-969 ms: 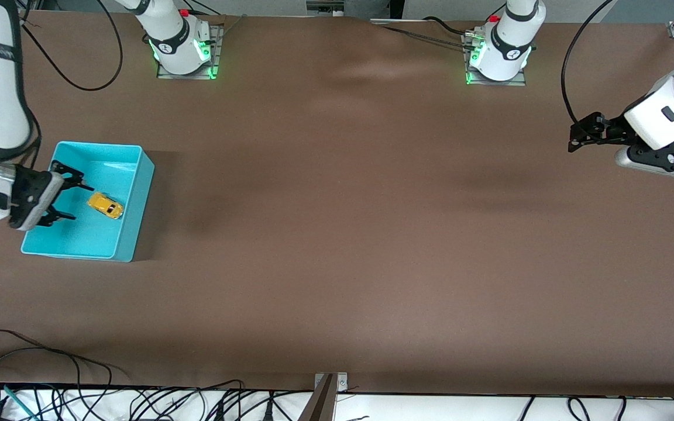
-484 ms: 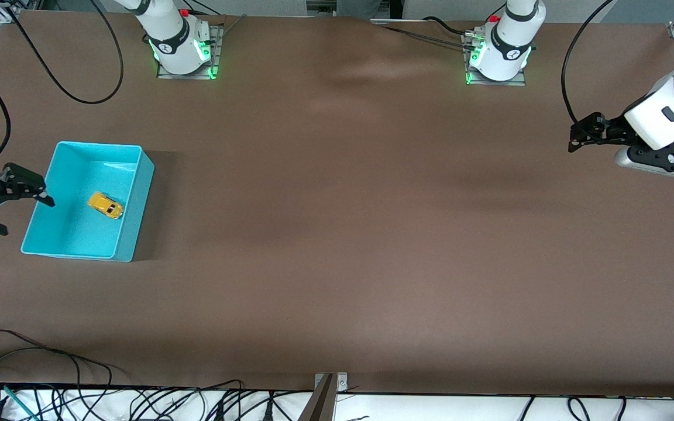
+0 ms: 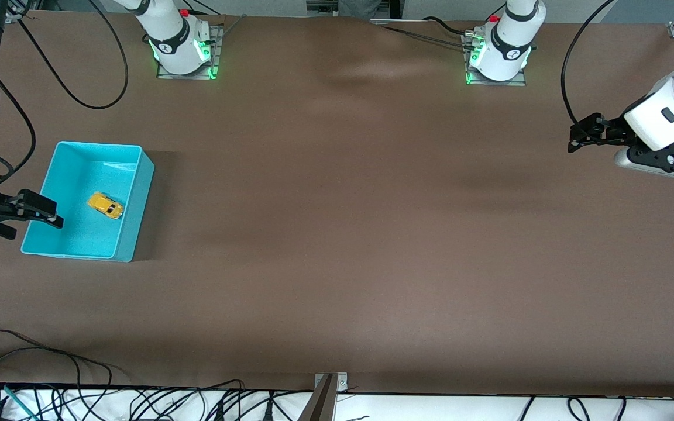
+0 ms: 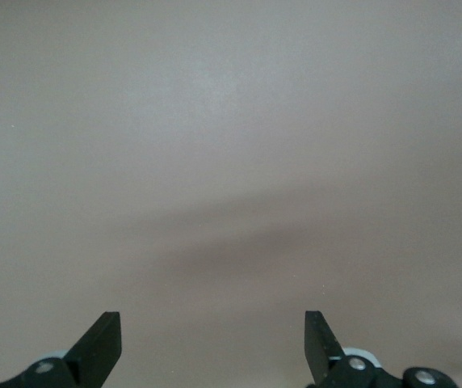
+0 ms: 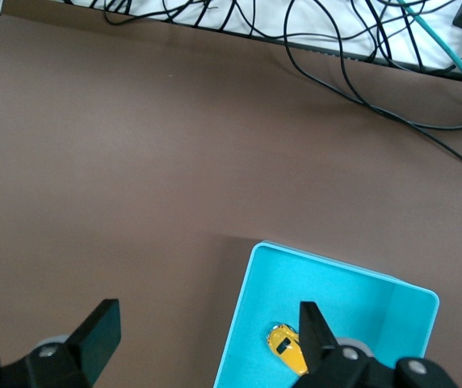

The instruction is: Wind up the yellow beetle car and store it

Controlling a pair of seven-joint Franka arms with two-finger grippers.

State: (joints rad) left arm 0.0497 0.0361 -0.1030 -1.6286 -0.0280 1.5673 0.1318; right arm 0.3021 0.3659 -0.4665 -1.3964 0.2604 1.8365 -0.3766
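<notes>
One yellow beetle car (image 3: 105, 205), unlabelled.

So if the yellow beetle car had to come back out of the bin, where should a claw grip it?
Probably across its two long flanks, coming straight down from above. The yellow beetle car lies on the floor of the turquoise bin, angled to its walls and clear of them, so a side approach looks blocked.

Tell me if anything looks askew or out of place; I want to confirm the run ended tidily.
Nothing stands out. The yellow beetle car sits upright in the turquoise bin, lying diagonally. The right hand is open, empty, over the bin's edge at the right arm's end. The left hand waits open over bare table.
</notes>
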